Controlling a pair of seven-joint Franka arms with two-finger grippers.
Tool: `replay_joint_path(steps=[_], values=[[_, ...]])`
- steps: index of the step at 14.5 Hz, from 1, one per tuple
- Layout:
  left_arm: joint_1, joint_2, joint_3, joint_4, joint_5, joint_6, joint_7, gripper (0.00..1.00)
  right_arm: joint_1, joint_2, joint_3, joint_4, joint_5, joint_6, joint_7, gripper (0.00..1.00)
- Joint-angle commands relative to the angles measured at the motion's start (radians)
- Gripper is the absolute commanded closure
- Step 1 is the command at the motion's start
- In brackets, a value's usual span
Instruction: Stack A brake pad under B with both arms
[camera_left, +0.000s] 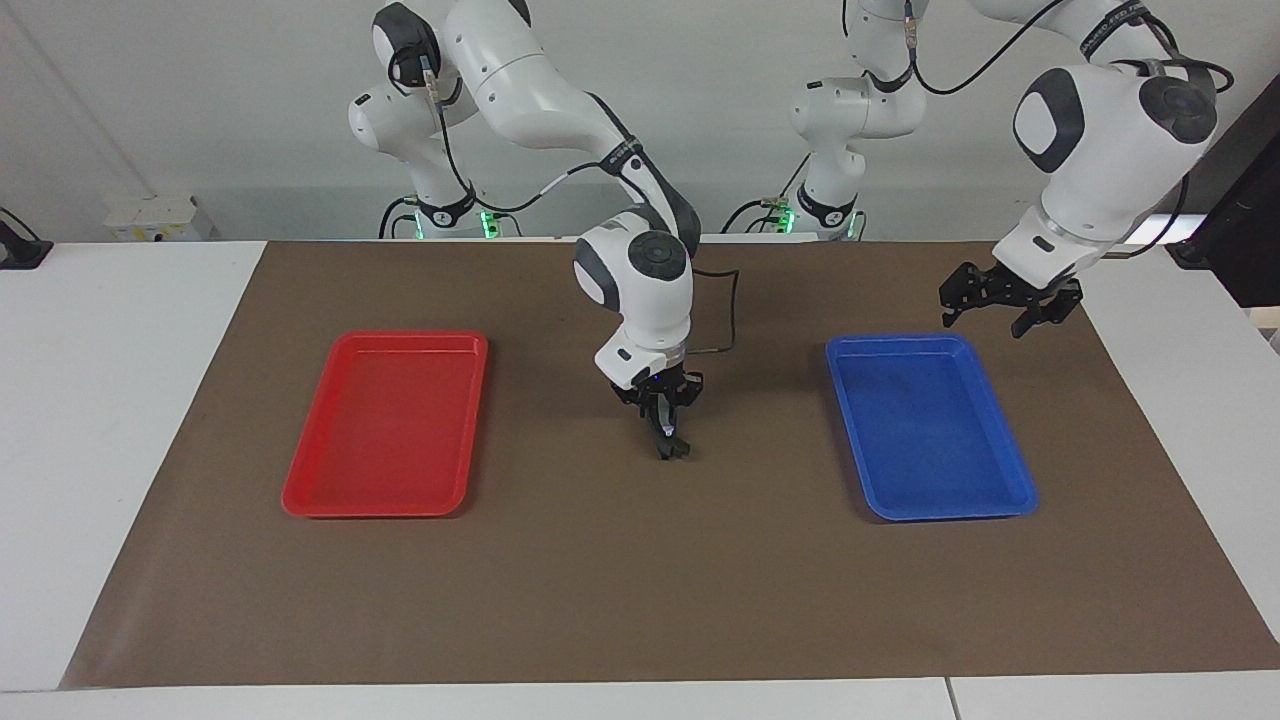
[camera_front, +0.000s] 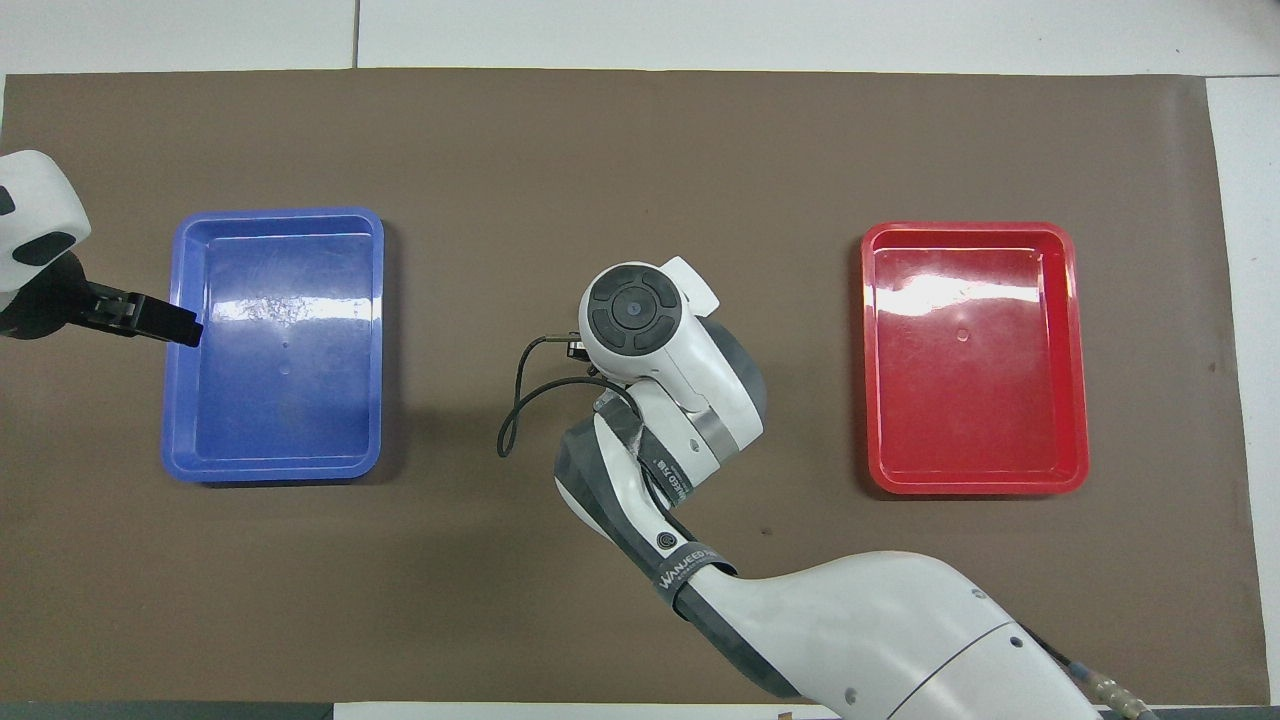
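My right gripper (camera_left: 665, 432) points straight down at the middle of the brown mat, between the two trays. Its fingers stand close together around a small dark brake piece (camera_left: 674, 447) that reaches the mat. I cannot tell whether this piece is the A brake pad or B; no other brake piece shows. In the overhead view the right arm's wrist hides the gripper and the piece. My left gripper (camera_left: 990, 310) hangs open and empty in the air over the blue tray's rim at the left arm's end; it also shows in the overhead view (camera_front: 160, 320).
A blue tray (camera_left: 1005, 455) lies toward the left arm's end and a red tray (camera_left: 300, 480) toward the right arm's end; both hold nothing. They also show in the overhead view, blue (camera_front: 172, 400) and red (camera_front: 1078, 350). A black cable (camera_front: 515, 410) loops off the right wrist.
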Motion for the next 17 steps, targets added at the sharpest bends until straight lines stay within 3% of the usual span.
replay_joint_path(steps=[1, 17], values=[[0.006, -0.030, -0.004, -0.008, 0.001, -0.035, 0.011, 0.00, -0.004, -0.007, -0.001, -0.015, -0.017, 0.003, 0.005, 1.00], [0.006, -0.053, -0.007, -0.009, 0.001, -0.052, 0.007, 0.00, 0.002, -0.010, 0.000, -0.037, -0.028, 0.049, 0.002, 1.00]])
